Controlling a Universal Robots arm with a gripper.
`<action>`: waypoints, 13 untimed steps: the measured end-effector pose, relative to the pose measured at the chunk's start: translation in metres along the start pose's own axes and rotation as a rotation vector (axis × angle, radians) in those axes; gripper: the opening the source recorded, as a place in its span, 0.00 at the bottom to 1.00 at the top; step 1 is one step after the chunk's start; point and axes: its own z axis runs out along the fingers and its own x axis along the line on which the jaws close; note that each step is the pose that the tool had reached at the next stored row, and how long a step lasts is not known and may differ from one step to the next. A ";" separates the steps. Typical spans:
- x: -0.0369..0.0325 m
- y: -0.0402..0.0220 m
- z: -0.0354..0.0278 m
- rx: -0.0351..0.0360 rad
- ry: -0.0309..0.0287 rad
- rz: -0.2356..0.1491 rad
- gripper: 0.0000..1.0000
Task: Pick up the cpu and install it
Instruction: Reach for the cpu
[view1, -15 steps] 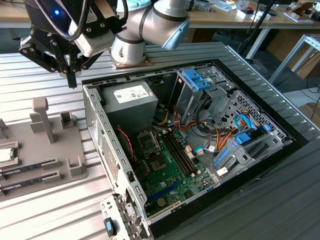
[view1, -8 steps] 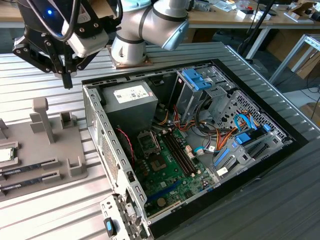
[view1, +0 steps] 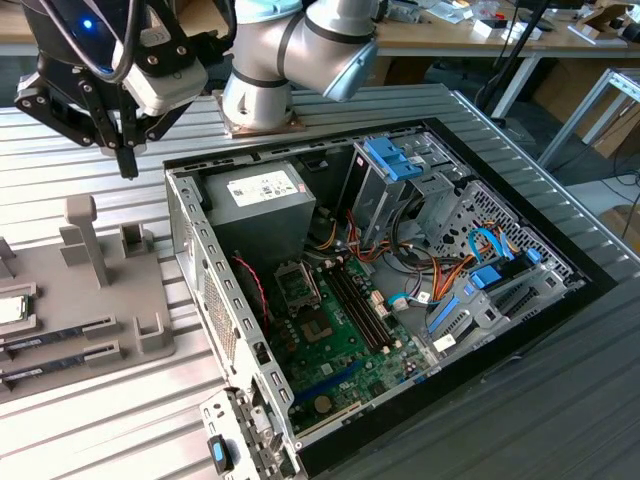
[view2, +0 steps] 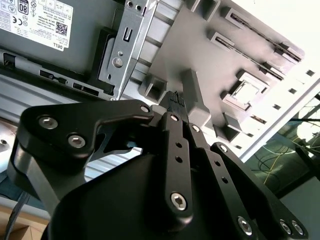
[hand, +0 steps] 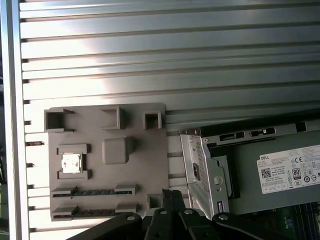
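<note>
My fingers (view2: 173, 101) are pressed together with nothing between them. They hang above the grey tray (hand: 142, 167), near the side of it that faces the case (view1: 188, 225). The cpu (hand: 70, 163) lies flat in its pocket on the tray, toward the side away from the case, untouched. By my reckoning nothing is done yet, and both the pick and the install are left.

Cpu (hand: 70, 163): small, thin, square chip with a pale silvery metal top. It lies flat, top up, seated in a square framed pocket of the grey tray (hand: 145, 165), just beside the tray's two long slots. In the exterior view the cpu (view1: 10, 310) sits at the left edge.
</note>
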 end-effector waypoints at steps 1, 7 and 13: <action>0.0013 -0.0001 0.0000 0.0000 0.0000 0.000 0.11; 0.0075 -0.0006 -0.0002 0.0000 -0.0001 0.000 0.11; 0.0162 -0.0012 -0.0005 0.0000 0.0000 0.000 0.11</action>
